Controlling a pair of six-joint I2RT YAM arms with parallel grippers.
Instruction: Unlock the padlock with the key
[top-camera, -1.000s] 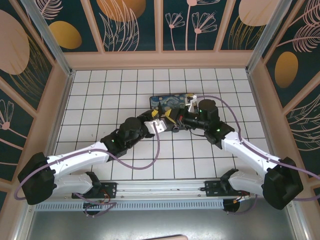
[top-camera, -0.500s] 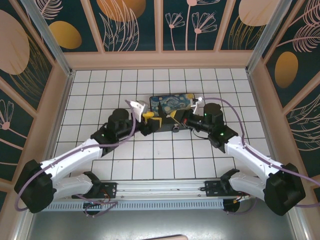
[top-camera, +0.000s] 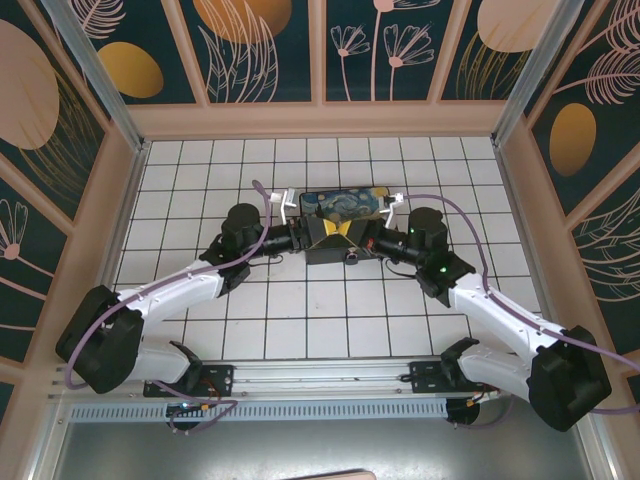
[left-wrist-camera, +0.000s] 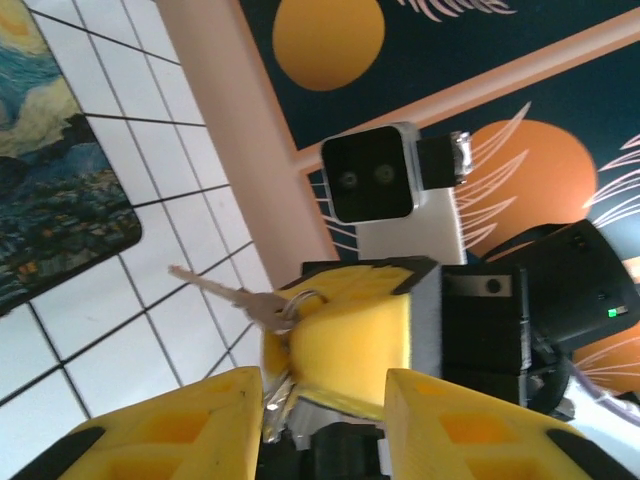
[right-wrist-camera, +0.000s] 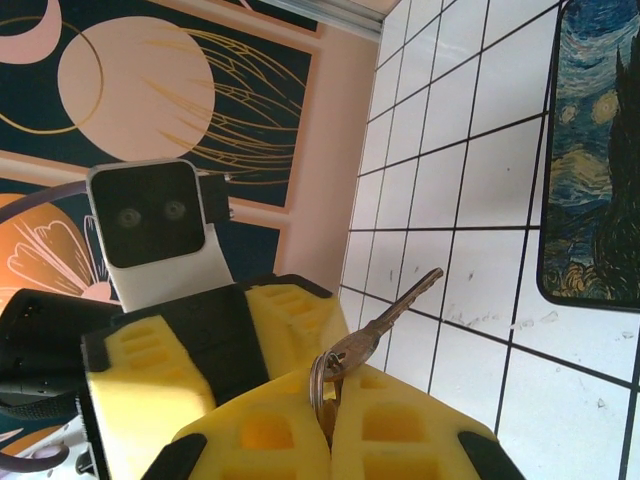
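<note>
We are bringing our left pincer (left-wrist-camera: 320, 390), jaws apart, in around the key (right-wrist-camera: 398, 303) that our right pincer (right-wrist-camera: 328, 405) is clamping, probably for a handover.

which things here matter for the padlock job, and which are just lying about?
Job:
- key, its ring pinched in the right gripper
- left gripper, fingers apart, facing it

Lying about:
- printed mat
- tiled floor

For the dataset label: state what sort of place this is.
Probably a purpose-built robot test cell, not a home: a white gridded floor, walls of decorative leaf-and-circle panels boxing it in, and two robot arms bolted to a metal rail.
</note>
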